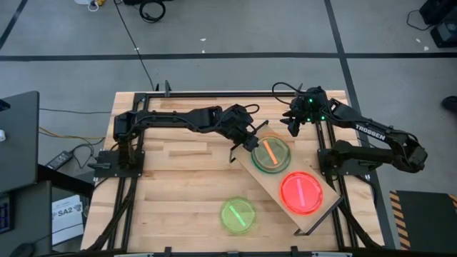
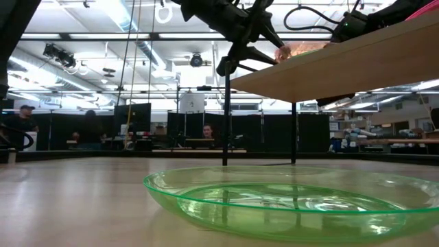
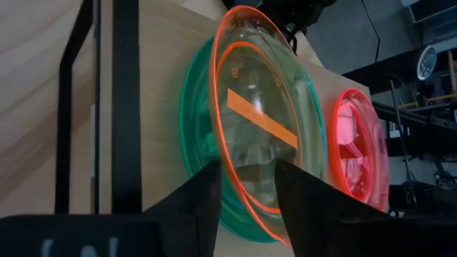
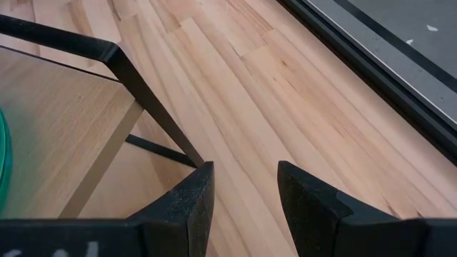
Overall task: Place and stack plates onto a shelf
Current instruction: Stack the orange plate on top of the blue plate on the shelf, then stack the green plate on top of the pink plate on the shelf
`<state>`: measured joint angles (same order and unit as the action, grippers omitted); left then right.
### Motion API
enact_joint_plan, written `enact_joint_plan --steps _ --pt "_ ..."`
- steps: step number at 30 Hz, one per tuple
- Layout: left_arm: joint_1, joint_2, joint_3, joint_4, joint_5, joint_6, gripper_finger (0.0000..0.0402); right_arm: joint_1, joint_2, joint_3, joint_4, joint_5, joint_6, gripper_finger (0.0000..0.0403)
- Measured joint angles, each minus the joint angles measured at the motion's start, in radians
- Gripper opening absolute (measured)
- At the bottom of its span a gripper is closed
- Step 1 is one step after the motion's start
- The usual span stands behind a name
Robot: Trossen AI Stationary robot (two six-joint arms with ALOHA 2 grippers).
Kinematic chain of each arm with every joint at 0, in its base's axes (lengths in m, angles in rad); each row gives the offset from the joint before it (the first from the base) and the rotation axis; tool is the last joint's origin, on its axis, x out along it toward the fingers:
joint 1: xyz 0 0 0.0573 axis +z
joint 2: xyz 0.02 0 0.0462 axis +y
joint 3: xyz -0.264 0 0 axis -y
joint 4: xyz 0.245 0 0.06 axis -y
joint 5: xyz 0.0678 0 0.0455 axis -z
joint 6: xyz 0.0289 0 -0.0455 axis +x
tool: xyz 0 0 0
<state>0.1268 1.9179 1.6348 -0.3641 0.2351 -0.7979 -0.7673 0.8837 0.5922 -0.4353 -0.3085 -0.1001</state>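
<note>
The shelf (image 1: 289,187), a rectangular light-wood plank on a thin black wire frame, sits diagonally on the right half of the slatted wooden tabletop (image 1: 178,185), one end reaching the tabletop's near-right corner, the other pointing toward its middle.

On the shelf's inner end: a translucent orange round plastic plate (image 3: 250,121) w/ an orange centre bar, stacked on a translucent green plate (image 3: 196,135); in the high view the pair (image 1: 270,153) reads as one greenish disc w/ an orange bar. Just beside it, toward the shelf's outer end, a neon pink plate (image 1: 302,191) w/ a pale centre bar, apart from the stack. Rest of the plank at that end is bare.

Off the shelf, a second translucent green plate (image 1: 238,214) lies flat on the tabletop near its front edge, approx mid-width; low view shows it up close (image 2: 288,202) w/ the shelf raised behind it.

Left gripper (image 3: 246,189) is at the inner end of the shelf, fingers parted, one each side of the orange plate's rim; can't tell if the pads touch it.

Right gripper (image 4: 243,193) hovers by the shelf's back edge near the tabletop's rear-right area, fingers partly open, holding nothing; under it only tabletop and a black frame leg (image 4: 153,107).
</note>
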Motion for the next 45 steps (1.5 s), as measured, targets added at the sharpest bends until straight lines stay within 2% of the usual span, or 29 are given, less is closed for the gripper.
enact_joint_plan --steps 4,13,24,45 --pt "0.001 0.0 0.0 0.0 -0.025 0.0 0.0148 0.0 0.0 0.0 0.0 0.0 0.0 0.0161" --pt "0.028 -0.003 0.0 0.0 0.008 0.005 0.0145 0.0 0.0 0.0 0.0 0.0 0.0 0.0161" --pt "0.026 -0.064 0.002 -0.006 0.013 0.046 0.0144 0.0 0.0 0.0 -0.001 0.0 0.0 0.0161" --pt "-0.121 -0.088 0.002 -0.048 0.039 0.121 0.0144 0.0 0.0 0.0 -0.001 0.0 0.0 0.0161"
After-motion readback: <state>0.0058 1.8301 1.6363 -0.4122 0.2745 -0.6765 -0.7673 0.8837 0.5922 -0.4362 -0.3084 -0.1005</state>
